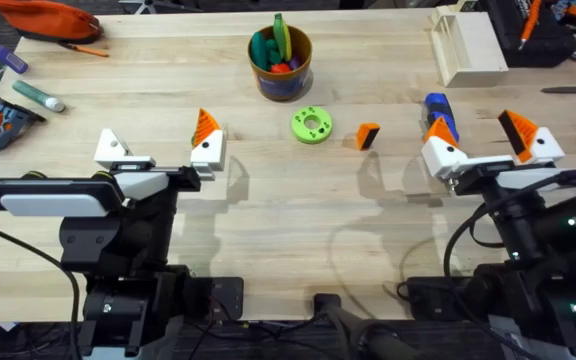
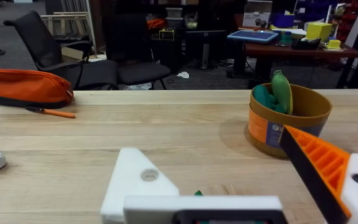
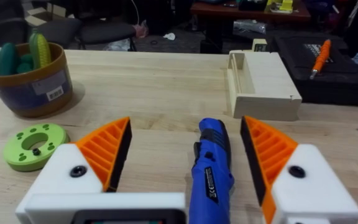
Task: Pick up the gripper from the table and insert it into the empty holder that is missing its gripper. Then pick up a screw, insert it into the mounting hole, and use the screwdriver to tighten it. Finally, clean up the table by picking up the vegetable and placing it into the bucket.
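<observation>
Looking overhead, we see an orange wedge with a dark end, just beside the green disc [image 1: 311, 124]. Left wrist: holder [image 2: 138, 180] bare, jaws spread. Right wrist: jaws released, straddling the blue screwdriver [image 3: 212, 168].

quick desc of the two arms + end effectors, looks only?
Both arms are black with loose black cables at the bases. Left gripper: white triangular mounts, one orange ribbed fingertip, the other mount bare with a screw hole. Right gripper: both white mounts carry orange ribbed fingertips with dark faces.
</observation>
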You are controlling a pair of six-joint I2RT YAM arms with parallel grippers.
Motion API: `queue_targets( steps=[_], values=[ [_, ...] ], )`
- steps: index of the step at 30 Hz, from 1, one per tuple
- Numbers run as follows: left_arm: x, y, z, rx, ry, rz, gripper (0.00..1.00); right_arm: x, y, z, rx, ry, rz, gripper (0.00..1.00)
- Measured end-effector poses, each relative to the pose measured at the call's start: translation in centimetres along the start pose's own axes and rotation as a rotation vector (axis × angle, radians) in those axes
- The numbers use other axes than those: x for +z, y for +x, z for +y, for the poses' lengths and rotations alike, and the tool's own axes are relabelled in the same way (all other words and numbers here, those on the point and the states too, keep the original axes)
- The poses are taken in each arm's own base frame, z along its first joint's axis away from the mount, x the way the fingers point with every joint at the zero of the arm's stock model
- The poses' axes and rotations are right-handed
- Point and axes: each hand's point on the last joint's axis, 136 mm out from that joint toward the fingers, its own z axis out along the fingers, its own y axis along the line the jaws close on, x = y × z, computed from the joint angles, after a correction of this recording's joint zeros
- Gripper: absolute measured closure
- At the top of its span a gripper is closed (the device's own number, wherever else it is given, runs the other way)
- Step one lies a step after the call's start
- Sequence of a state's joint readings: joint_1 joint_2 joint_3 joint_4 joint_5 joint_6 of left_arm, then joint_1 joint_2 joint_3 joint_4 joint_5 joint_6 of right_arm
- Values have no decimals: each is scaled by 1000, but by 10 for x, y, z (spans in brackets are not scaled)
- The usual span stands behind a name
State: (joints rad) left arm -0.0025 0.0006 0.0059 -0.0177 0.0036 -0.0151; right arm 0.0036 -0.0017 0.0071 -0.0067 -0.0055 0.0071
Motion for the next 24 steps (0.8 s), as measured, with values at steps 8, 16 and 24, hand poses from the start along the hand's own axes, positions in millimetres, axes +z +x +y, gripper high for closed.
queue_targets(
  steps=[8, 16, 24],
  values=[
    [-1, -25, 0, 0, 1, -103, 15, 0, -10, 1, -1, -5, -41, 9],
    [-15, -73, 5, -1, -33, -125, 15, -14, -73, 3, -9, -13, -209, 9],
    [-16, -119, 11, 63, -71, 86, 16, -31, -128, 4, -4, -12, -104, 9]
  ],
)
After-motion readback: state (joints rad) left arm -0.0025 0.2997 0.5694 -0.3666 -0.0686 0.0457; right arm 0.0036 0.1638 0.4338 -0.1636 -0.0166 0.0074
